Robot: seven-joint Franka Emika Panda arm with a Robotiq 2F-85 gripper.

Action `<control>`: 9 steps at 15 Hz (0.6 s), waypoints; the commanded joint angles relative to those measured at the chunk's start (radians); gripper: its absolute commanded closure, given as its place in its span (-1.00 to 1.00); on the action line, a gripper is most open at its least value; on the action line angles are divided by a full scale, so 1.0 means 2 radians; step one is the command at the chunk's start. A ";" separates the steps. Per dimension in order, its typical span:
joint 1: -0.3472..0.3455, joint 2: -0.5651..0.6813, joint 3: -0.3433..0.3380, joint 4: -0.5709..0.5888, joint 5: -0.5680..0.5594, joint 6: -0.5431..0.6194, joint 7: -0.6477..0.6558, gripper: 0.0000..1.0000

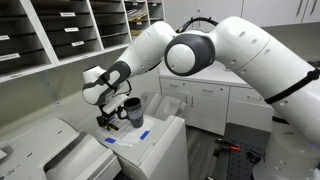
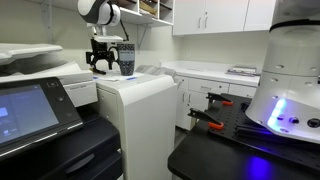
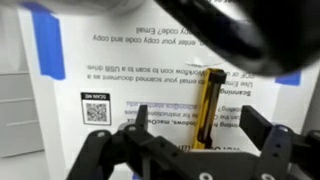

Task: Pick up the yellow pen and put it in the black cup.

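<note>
In the wrist view the yellow pen lies on a printed white sheet. My gripper is open just above it, with one black finger on each side of the pen and neither touching it. The black cup shows as a blurred dark shape at the top edge of that view, just beyond the pen. In both exterior views the gripper hangs low over the top of a white cabinet, next to the upright black cup. The pen is too small to make out in both exterior views.
The sheet is held down with blue tape on the white cabinet top. A printer stands beside it. Wall shelves with paper trays are behind. A counter with drawers runs along the wall.
</note>
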 commanded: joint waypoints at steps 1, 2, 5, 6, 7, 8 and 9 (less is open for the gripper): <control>0.003 0.031 -0.007 0.060 0.009 -0.028 -0.003 -1.00; 0.003 0.040 -0.007 0.075 0.010 -0.032 -0.002 -1.00; 0.003 0.064 -0.007 0.110 0.011 -0.050 -0.003 -0.97; 0.004 0.072 -0.007 0.120 0.011 -0.057 -0.002 -0.93; 0.004 0.079 -0.008 0.130 0.010 -0.060 -0.002 -0.48; 0.004 0.085 -0.008 0.138 0.010 -0.062 -0.002 -0.43; 0.005 0.088 -0.008 0.145 0.010 -0.062 -0.004 -0.26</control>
